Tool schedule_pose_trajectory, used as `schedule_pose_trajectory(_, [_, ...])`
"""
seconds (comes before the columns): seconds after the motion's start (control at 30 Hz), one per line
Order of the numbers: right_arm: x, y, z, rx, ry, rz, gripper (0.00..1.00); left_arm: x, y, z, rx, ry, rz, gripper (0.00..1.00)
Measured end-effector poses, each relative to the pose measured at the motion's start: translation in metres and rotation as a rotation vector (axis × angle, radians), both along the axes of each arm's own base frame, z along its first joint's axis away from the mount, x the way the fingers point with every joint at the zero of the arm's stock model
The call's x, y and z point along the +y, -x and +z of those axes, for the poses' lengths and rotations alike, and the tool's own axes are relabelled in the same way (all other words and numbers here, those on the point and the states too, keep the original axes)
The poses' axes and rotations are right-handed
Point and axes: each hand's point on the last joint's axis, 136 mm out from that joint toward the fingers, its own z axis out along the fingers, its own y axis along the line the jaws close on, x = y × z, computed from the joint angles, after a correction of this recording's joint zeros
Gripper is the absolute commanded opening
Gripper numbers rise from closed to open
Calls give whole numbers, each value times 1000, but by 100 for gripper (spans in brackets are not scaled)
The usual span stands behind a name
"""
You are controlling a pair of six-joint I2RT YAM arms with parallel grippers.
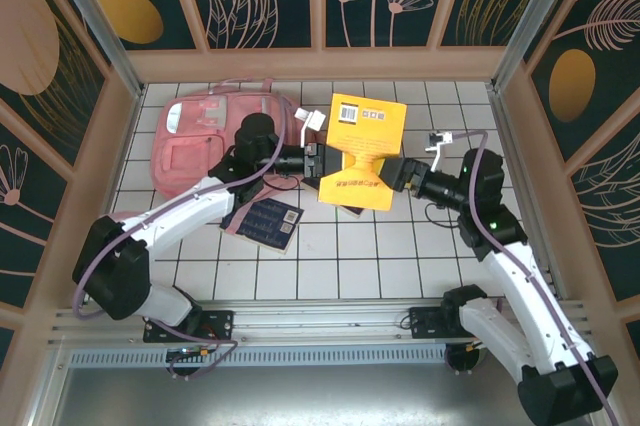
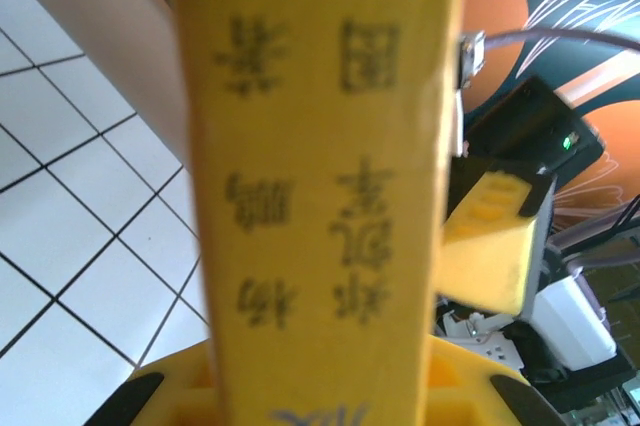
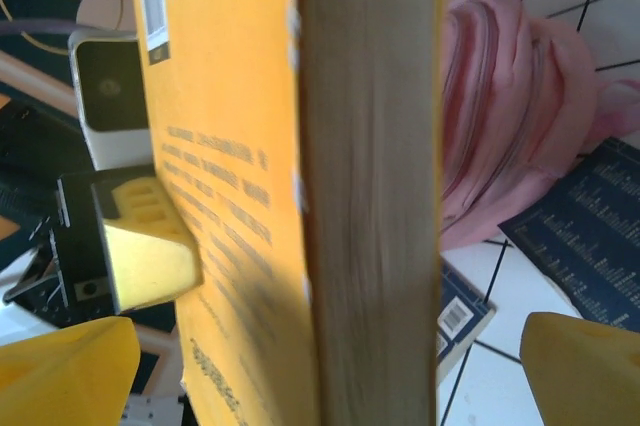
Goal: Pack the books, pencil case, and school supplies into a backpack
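Top external view has the pink backpack [image 1: 205, 141] lying flat on the white tiled table [image 1: 380, 266] at the far left, its top towards the back wall. Just to its right the yellow-orange book [image 1: 362, 151] is up off the tiles, tilted so its barcoded cover faces upward, between the two arms. From where the right wrist looks, two navy books lie flat on the tiles beside the backpack. The printed navy book [image 3: 590, 236] is covered in fine white text, and the barcoded navy book [image 3: 462, 316] shows a white label at its corner. The left gripper [image 1: 322, 160] reaches in from the backpack side and has the yellow-orange book's left edge pinched. In the left wrist view the spine with its dark characters fills the gap between the yellow pads [image 2: 480, 401], which sit tight against it. The right gripper [image 1: 394, 173] meets the book's opposite edge. In the right wrist view its jaws stand wide, one yellow fingertip [image 3: 65, 371] on each side of the page edge with daylight between pad and book, so it straddles the book without gripping it.
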Motion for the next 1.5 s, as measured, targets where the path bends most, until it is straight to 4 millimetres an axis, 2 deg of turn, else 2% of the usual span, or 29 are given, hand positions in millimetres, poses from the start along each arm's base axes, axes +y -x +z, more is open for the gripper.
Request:
schedule_pose_trajectory(0.1, [4, 7, -6, -11, -39, -46, 99, 4, -5, 8, -10, 28, 55, 0])
schedule_pose_trajectory(0.23, [6, 12, -9, -47, -154, -104, 96, 14, -17, 30, -28, 99, 182, 0])
schedule_pose_trajectory(0.4, [15, 17, -4, -132, -311, -143, 97, 32, -31, 61, -16, 247, 329, 0])
schedule_pose_trajectory(0.5, [22, 17, 16, -187, -394, -161, 97, 41, -39, 70, 17, 323, 389, 0])
schedule_pose_trajectory(0.67, [40, 4, 37, -227, -478, -163, 97, 47, -47, 81, 56, 410, 429, 0])
schedule_pose_trajectory(0.93, [60, -18, 75, -278, -571, -156, 93, 47, -52, 71, 117, 436, 431, 0])
schedule_pose_trajectory(1.07, [69, -27, 99, -309, -618, -146, 77, 48, -54, 67, 129, 432, 443, 0])
schedule_pose_trajectory(1.17, [76, -34, 104, -303, -640, -142, 59, 49, -55, 68, 128, 440, 450, 0])
schedule_pose_trajectory(1.27, [81, -42, 98, -279, -644, -150, 39, 50, -55, 68, 127, 447, 454, 0])
schedule_pose_trajectory(1.4, [83, -51, 90, -251, -640, -186, 1, 52, -55, 70, 123, 459, 463, 0])
schedule_pose_trajectory(1.5, [83, -52, 90, -237, -646, -191, 0, 53, -56, 70, 119, 460, 468, 0])
